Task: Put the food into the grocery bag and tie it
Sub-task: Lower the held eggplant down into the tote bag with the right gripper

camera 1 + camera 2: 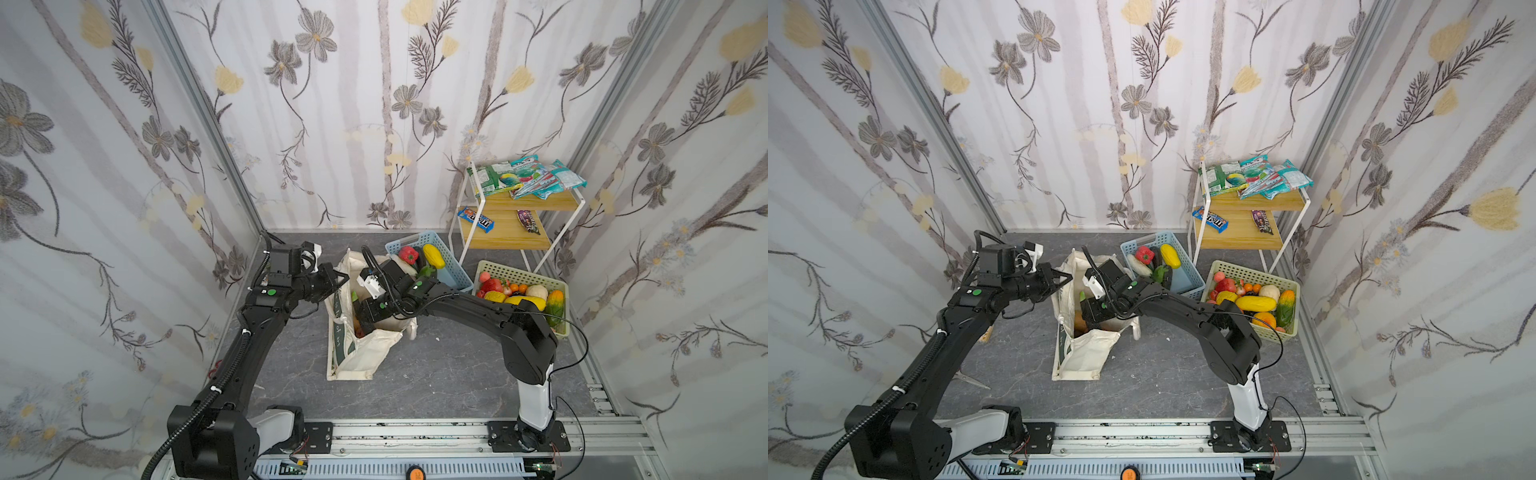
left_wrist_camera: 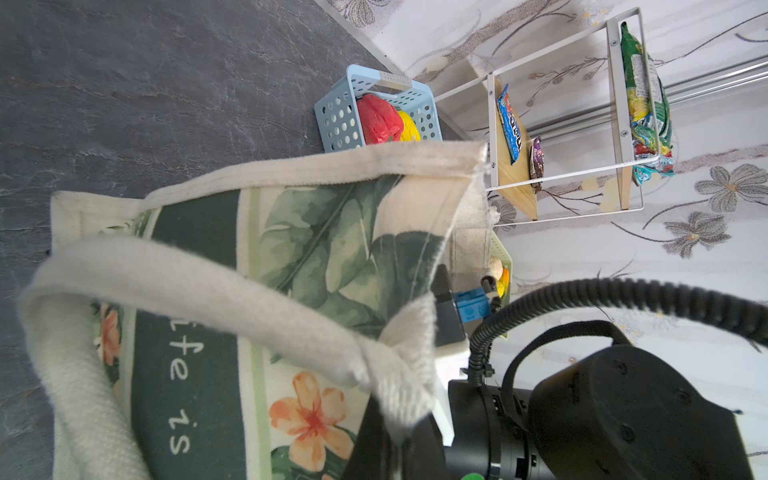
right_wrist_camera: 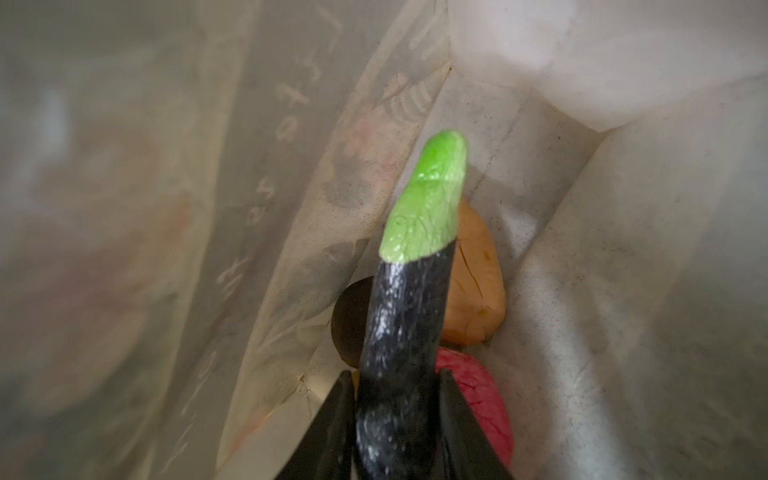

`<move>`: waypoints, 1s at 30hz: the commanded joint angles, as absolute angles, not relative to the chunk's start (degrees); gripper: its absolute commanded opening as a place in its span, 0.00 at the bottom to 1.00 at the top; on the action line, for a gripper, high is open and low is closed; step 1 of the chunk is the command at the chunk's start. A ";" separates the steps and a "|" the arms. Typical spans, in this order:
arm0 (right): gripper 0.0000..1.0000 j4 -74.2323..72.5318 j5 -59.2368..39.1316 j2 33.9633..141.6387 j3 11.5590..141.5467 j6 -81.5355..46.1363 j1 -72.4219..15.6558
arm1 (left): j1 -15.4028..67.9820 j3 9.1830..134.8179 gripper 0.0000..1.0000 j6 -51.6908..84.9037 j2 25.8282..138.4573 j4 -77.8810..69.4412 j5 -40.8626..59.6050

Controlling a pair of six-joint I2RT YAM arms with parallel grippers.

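The bag's (image 2: 332, 249) dark green band (image 2: 187, 374) carries white lettering. In the left wrist view "ife is" can be read, with the first letter hidden behind the handle (image 2: 166, 282). On the lower shelf (image 2: 515, 183), a blue packet (image 2: 510, 124) bears blurred white lettering, possibly "m&m's".
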State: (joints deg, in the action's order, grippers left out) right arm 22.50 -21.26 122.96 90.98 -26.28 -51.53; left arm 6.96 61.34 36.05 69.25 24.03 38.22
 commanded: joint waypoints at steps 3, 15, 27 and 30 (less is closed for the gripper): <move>0.34 21.18 -22.89 125.23 92.41 -25.66 -51.62 | 6.97 63.42 0.00 35.51 70.00 22.93 39.19; 0.35 21.36 -24.56 130.33 94.79 -26.53 -51.49 | 6.94 64.95 0.00 35.07 70.14 23.72 39.29; 0.46 21.36 -25.05 132.17 95.01 -27.41 -51.16 | 6.94 64.29 0.00 34.63 69.61 24.07 39.02; 0.54 21.35 -25.00 131.60 94.92 -27.33 -51.01 | 6.92 64.16 0.00 34.50 69.53 24.10 39.00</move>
State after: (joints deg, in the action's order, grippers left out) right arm 22.55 -24.95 131.94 94.70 -26.98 -51.16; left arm 7.03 64.07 34.87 70.02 26.63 38.41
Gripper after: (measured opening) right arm 0.529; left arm 0.052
